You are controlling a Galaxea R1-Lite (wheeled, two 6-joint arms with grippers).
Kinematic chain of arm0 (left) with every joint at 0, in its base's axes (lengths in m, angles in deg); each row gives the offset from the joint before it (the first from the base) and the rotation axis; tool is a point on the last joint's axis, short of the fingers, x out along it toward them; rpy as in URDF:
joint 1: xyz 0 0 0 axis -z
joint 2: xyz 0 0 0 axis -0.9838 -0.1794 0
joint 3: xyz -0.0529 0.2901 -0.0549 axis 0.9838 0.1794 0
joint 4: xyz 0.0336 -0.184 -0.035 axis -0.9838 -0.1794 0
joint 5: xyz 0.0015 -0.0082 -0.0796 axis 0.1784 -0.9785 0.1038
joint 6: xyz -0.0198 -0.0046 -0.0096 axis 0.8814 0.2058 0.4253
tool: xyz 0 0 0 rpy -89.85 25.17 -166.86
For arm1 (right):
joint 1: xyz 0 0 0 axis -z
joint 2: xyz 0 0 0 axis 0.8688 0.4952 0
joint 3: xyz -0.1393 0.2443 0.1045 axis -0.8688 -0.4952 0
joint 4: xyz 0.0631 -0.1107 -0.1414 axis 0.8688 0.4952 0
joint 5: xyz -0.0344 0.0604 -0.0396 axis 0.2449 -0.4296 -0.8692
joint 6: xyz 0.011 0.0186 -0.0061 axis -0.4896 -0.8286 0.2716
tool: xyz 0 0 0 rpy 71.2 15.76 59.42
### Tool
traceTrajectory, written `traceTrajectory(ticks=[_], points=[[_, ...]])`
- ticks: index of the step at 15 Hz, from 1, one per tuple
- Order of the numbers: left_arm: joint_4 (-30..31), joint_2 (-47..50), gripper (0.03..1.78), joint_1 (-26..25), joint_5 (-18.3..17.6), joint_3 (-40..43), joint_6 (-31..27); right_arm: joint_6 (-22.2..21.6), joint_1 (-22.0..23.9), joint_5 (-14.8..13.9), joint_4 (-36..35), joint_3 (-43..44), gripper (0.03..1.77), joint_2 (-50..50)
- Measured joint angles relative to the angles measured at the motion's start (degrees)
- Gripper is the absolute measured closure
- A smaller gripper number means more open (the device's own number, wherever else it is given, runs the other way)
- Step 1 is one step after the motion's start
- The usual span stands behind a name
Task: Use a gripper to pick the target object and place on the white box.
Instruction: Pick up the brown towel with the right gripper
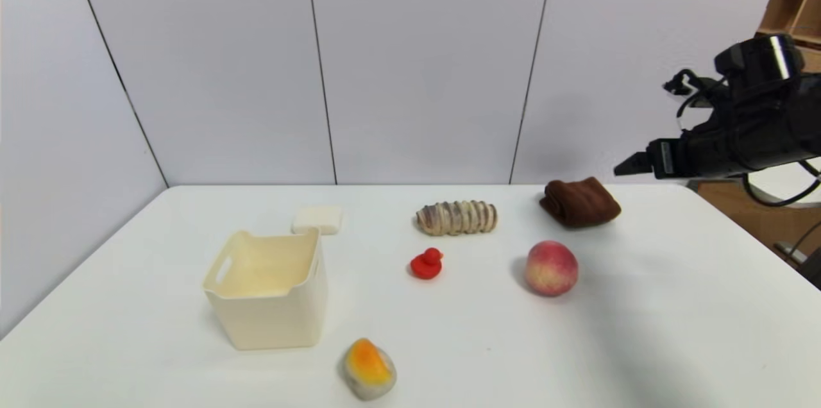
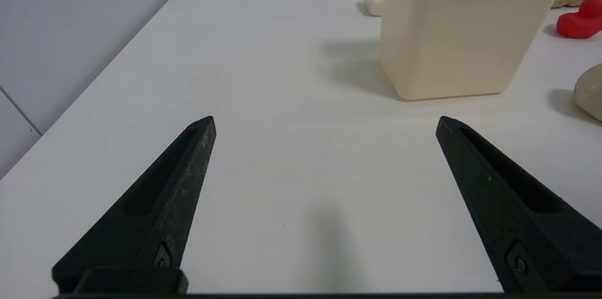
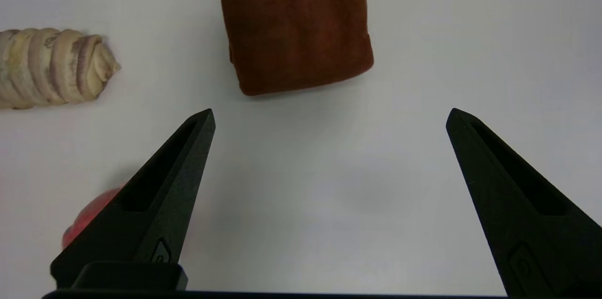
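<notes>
Two neighbours flank towel (image 1: 580,202) — bread roll (image 1: 457,217), peach (image 1: 551,268); right gripper (image 3: 329,118) spread wide above.

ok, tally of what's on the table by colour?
White/cream: 2 – white box, soap-like block
Brown: 1 – towel
Tan striped: 1 – bread roll
Red: 1 – duck
Pink-red: 1 – peach
Orange/grey: 1 – stone-like piece
Total: 7
</notes>
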Motion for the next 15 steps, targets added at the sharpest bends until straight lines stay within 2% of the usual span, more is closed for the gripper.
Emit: traceTrajectory(ticks=[7, 10, 13, 15], points=[[0.0, 0.0, 0.12, 0.0, 0.0, 0.0, 0.0, 0.0, -1.9, -0.5, -0.2, 7.9, 0.10, 14.2], [0.0, 0.0, 0.12, 0.0, 0.0, 0.0, 0.0, 0.0, -2.2, -0.6, -0.6, 9.6, 0.10, 17.1], [0.0, 0.0, 0.12, 0.0, 0.0, 0.0, 0.0, 0.0, -2.7, -2.6, -0.8, 10.0, 0.10, 18.8], [0.0, 0.0, 0.12, 0.0, 0.0, 0.0, 0.0, 0.1, -2.9, -2.7, -0.7, 10.1, 0.10, 19.4]])
